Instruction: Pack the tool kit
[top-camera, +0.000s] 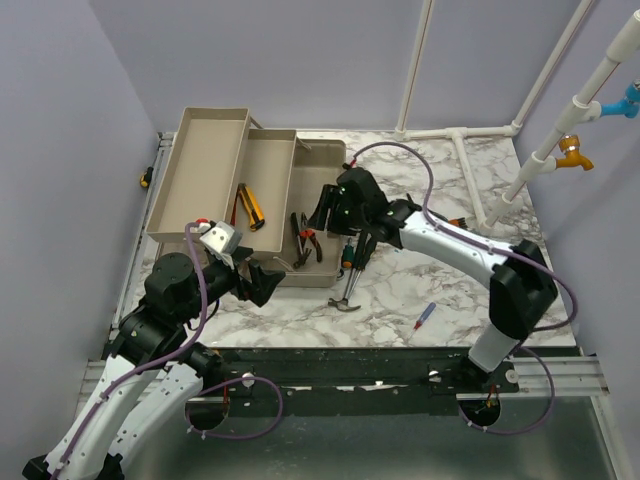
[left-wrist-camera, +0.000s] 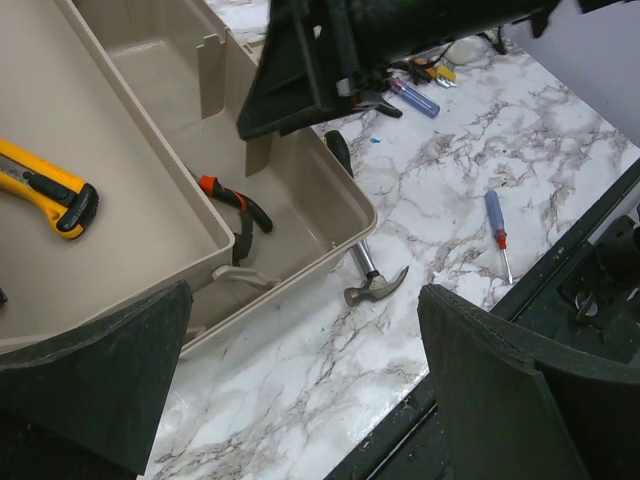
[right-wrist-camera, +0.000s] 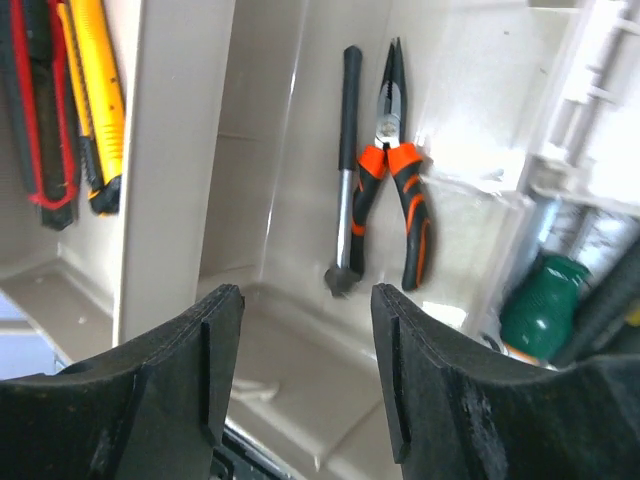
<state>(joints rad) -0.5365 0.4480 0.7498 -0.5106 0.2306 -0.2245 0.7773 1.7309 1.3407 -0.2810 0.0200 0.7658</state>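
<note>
You've got the toolbox (top-camera: 322, 160) open at the back left of the table (top-camera: 450, 290), with the fold-out trays (top-camera: 205, 165) stepped up off the toolbox's left side. Your right gripper (top-camera: 327, 212) hangs over the toolbox's base compartment, jaws apart with nothing between them. Its wrist view looks down at the orange-handled pliers (right-wrist-camera: 395, 190) on the base floor. A black-handled tool (right-wrist-camera: 345, 170) with a metal shaft lies right alongside them; can't tell what kind. Your left gripper (top-camera: 262, 282) is at the toolbox's near edge, jaws wide apart and empty. The yellow utility knife (top-camera: 250, 207) lies in the tray next to the base, with a red-and-black knife (right-wrist-camera: 35, 110) beside it. The hammer (top-camera: 348, 292) is outside the toolbox on the marble, handle along the right wall and head just past the near right corner. The blue-and-red screwdriver (top-camera: 425, 317) lies well to the right of the toolbox. A blue-handled tool (left-wrist-camera: 415, 97) sits farther back along the toolbox's right wall.
</note>
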